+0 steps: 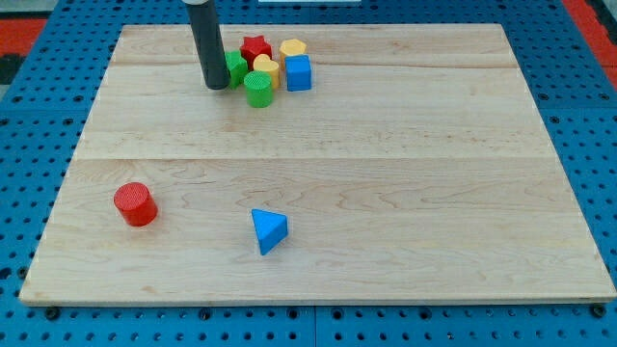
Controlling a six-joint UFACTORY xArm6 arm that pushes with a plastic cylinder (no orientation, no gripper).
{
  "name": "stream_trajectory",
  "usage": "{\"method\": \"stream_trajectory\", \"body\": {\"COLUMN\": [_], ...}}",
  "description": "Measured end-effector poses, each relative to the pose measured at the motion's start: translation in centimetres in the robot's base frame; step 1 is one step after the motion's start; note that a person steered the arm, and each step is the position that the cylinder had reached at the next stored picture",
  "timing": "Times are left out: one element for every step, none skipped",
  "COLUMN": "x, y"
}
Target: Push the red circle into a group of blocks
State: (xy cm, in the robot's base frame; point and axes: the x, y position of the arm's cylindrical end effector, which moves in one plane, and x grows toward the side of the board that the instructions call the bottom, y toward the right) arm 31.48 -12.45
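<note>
The red circle, a short red cylinder, stands alone at the view's lower left of the wooden board. A group of blocks sits near the top, left of centre: a red star, a yellow hexagon, a yellow block, a blue cube, a green cylinder and a green block partly hidden by the rod. My tip rests at the left side of this group, against the green block, far above and right of the red circle.
A blue triangle lies at the bottom centre-left, to the right of the red circle. The board lies on a blue perforated surface, with its edges all around.
</note>
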Motion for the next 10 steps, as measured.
{"method": "stream_trajectory", "body": {"x": [4.3, 11.9, 16.6, 19.5, 19.6, 19.6, 20.0, 22.6, 26.0, 22.3], "y": [-0.5, 0.4, 0.7, 0.1, -3.8, -7.9, -7.7, -5.9, -7.7, -11.5]}}
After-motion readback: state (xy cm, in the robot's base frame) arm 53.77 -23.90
